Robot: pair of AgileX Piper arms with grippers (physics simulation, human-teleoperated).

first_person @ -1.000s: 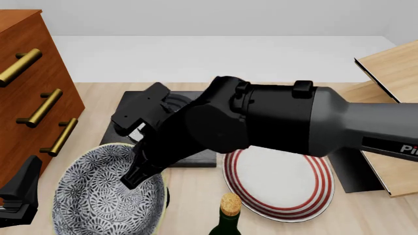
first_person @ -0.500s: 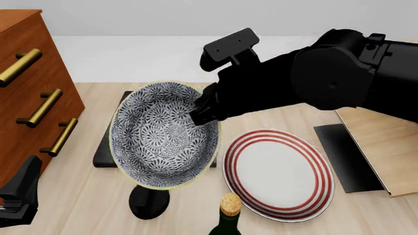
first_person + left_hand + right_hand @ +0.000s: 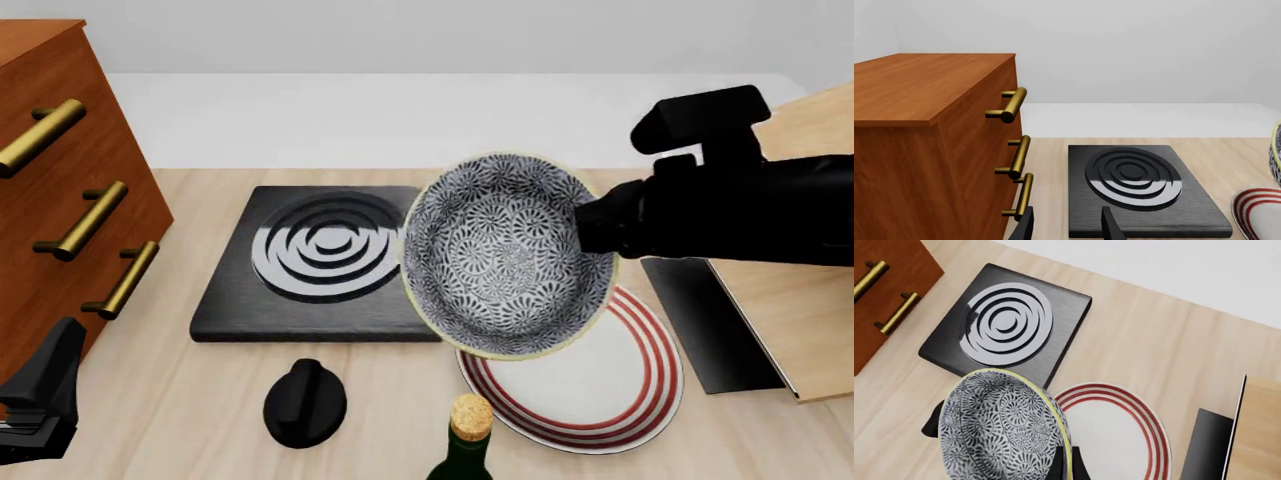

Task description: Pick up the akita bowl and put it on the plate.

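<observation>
Front view: the right gripper pinches the rim of the deep black-and-white flower-patterned akita bowl, held tilted in the air over the near-left edge of the wide white red-ringed plate.
Left gripper: fingers spread, holding nothing.
Risk: a rim-only pinch on a tilted bowl may slip or swing.
Risk near plate: the cork-topped dark green bottle stands just beside its near-left edge.
Open room: the plate's face is bare; the black square slab with grey rings lies just left of the plate.

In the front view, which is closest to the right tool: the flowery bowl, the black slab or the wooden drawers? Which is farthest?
1. Akita bowl, held in the right tool.
2. Black slab, left of the bowl.
3. Wooden drawers, far left edge.
</observation>
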